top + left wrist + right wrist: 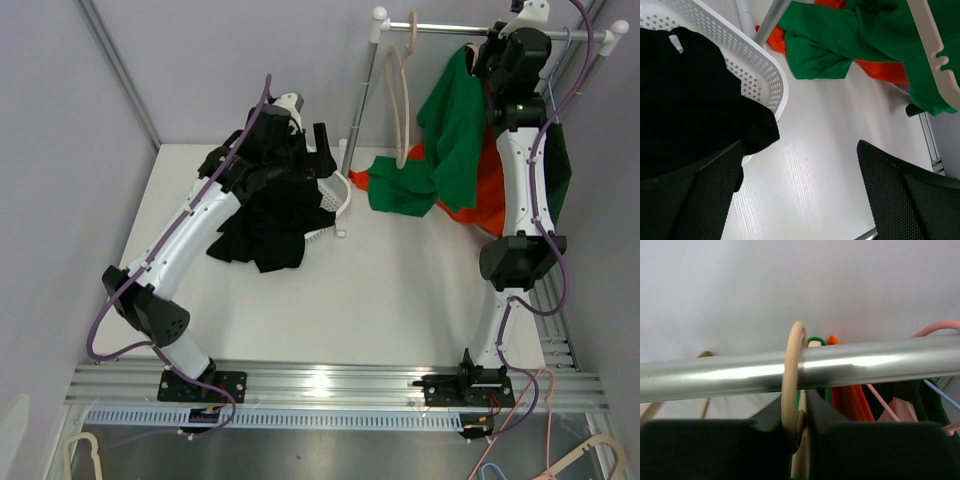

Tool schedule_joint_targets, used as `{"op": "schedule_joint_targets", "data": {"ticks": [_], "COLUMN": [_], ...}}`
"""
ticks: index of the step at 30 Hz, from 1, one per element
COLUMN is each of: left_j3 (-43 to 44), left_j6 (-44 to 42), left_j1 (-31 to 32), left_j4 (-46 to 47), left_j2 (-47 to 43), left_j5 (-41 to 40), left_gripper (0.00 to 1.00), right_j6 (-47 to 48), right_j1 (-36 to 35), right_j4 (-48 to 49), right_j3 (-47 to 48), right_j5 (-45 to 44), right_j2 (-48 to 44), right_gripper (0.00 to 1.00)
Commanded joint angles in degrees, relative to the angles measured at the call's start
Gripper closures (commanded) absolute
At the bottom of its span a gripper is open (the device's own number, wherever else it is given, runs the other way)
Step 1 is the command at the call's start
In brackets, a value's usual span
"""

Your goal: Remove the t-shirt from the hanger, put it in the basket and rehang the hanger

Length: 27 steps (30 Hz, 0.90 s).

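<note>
At the rail: the right gripper (800, 422) reaches up to the silver metal clothes rail (715, 375), its two dark fingers pressed together on the hook of a beige wooden hanger (792, 370) (the hook loops over the bar).
Green t-shirt: the green t-shirt (455, 130) hangs from the rail just below that gripper. Its lower half is slumped onto the white table (400, 290) and lies over an orange garment (490, 195). Which hanger carries it cannot be told.
Spare hanger: a second pale hanger (400, 90) hangs on its own from the rail, just left of the shirt.
Left gripper: the left gripper (800, 150) hovers over the table with jaws spread wide, gripping nothing, just beside the basket.
Basket: a white perforated plastic basket (760, 65) holds a black garment (685, 100) that spills over its rim towards the table.
</note>
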<state>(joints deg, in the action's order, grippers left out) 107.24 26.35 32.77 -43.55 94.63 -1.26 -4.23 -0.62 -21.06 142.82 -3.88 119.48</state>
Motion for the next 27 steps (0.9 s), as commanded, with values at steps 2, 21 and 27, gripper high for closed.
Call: {"op": "schedule_joint_targets", "data": {"ticks": [2, 21, 27], "left_j3": [1.39, -0.45, -5.8], "left_j6": [-0.86, -3.05, -7.44], "left_j1": [0.54, 0.54, 2.46], "left_j4": [2.51, 5.23, 14.86], "left_j2": [0.12, -5.33, -12.44], "left_j5": [-0.41, -2.26, -2.51], "left_gripper": [0.0, 0.0, 0.01], "right_j6": [0.36, -6.49, -9.91], "right_j1": [1.76, 2.38, -1.12], "right_j4": [2.08, 1.64, -8.64], "right_j3": [2.2, 3.07, -3.22], "right_j5": [1.77, 10.65, -1.99], "right_j2": [0.67, -9.79, -15.49], "right_gripper": [0.94, 1.0, 1.0]}}
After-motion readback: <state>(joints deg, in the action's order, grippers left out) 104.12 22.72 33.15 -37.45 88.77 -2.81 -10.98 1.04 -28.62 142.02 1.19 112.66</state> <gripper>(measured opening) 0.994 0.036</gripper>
